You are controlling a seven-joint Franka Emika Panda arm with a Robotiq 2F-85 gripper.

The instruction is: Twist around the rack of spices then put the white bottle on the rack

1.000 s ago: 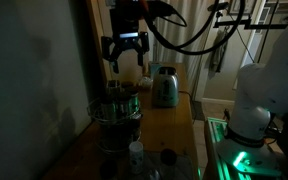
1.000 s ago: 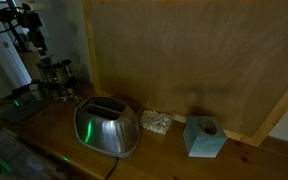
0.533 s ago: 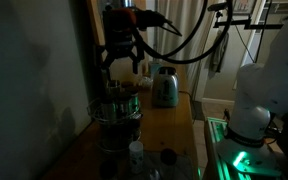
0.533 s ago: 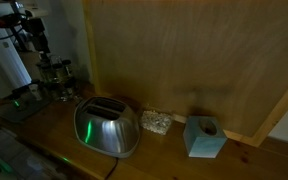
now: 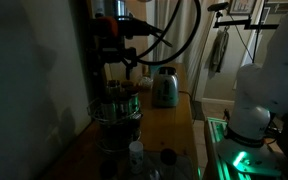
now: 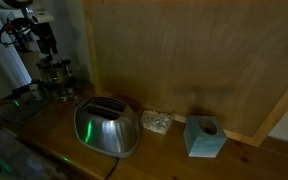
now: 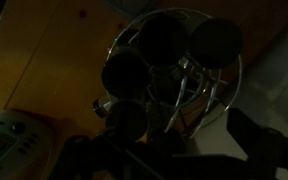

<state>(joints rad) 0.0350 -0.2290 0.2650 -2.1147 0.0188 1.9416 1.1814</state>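
Tool: dark two-finger tool (image 5: pixel 121 68) hovers, jaws apart, empty.
Risk: off-centre descent could knock dark-lidded jars (image 7: pixel 216 42) from round silver wire spice rack (image 5: pixel 117 112) below.

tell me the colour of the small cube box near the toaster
Pale teal; the cube box shows best in an exterior view.

Directly beneath the hand (image 5: pixel 121 68): round tiered silver wire spice rack (image 5: pixel 117 118); lower, before it on the grey mat (image 5: pixel 171 125), small white bottle (image 5: pixel 135 153).
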